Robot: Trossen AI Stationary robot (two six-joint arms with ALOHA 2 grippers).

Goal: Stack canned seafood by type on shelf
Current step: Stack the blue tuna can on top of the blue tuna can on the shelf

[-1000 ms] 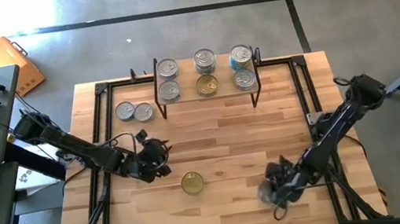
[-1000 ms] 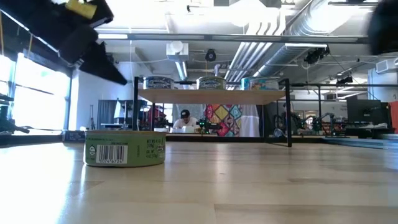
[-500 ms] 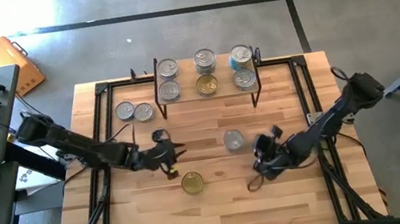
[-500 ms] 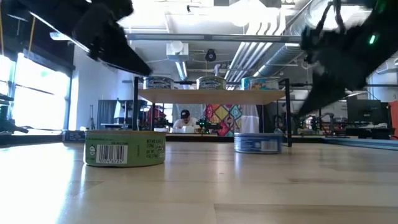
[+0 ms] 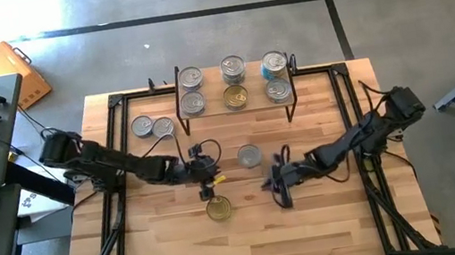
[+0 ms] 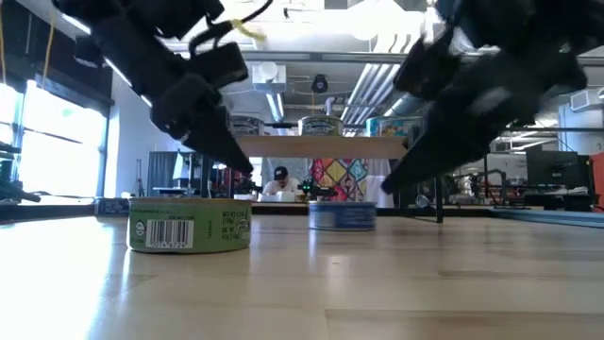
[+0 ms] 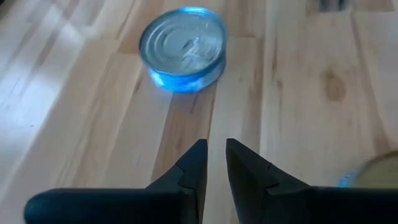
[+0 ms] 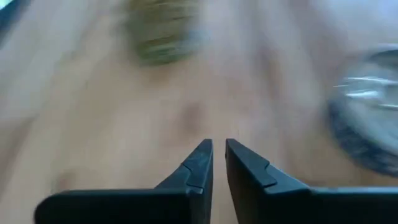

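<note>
The shelf [image 5: 213, 89] stands at the table's far middle with several tins of canned seafood on its top. Two silver tins [image 5: 152, 127] lie on the table to its left. A blue-sided silver tin [image 5: 250, 155] [image 7: 183, 46] rests flat on the table's middle. A gold-lidded, green-sided tin [image 5: 219, 207] [image 6: 189, 229] rests nearer the front. My left gripper [image 5: 213, 178] [image 7: 216, 149] hovers between these two tins, shut and empty. My right gripper [image 5: 272, 186] [image 8: 219, 149] hovers to the right of the gold-lidded tin, also shut and empty.
A black tube frame [image 5: 115, 162] runs along the table's left, right and far sides. Bare wood lies along the front edge and at the near right. In the low view, both arms hang dark above the tins, with the shelf [image 6: 321, 146] behind them.
The blue-sided tin has gone from beside my right gripper at the near right to the table's middle, where it lies flat. My right gripper has moved toward the left and far edges. My left gripper has moved toward the right, to the spot between the two tins.
</note>
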